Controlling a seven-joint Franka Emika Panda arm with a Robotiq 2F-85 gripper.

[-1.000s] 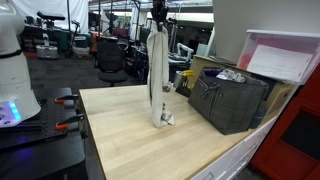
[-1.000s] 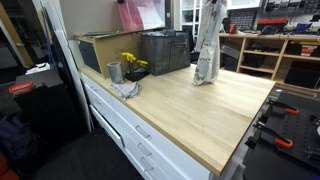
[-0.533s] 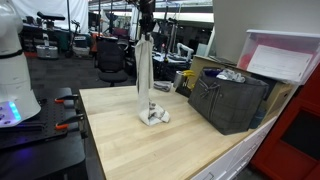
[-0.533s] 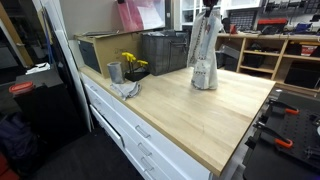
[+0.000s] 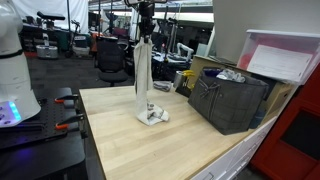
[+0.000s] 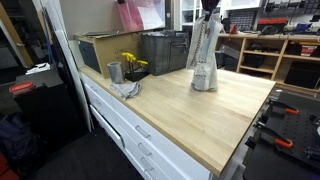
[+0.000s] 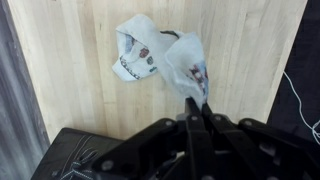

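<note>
My gripper (image 5: 145, 30) is shut on the top end of a long white patterned cloth (image 5: 145, 75) and holds it high above the wooden table (image 5: 120, 140). The cloth hangs straight down, and its lower end is bunched on the tabletop (image 5: 153, 115). It also shows in an exterior view (image 6: 205, 55), hanging from the gripper (image 6: 210, 10). In the wrist view the closed fingers (image 7: 197, 108) pinch the cloth (image 7: 160, 55), which falls away to the table below.
A dark crate (image 5: 228, 100) stands on the table beside the hanging cloth, with a white lidded bin (image 5: 280, 55) behind it. In an exterior view, a metal cup (image 6: 114, 71), yellow flowers (image 6: 132, 62), a grey rag (image 6: 126, 89) and crates (image 6: 165, 50) stand along the back.
The gripper has carried the hanging cloth sideways across the table over the last second; its lower end now lies more bunched on the tabletop. Little changed in the last half second.
</note>
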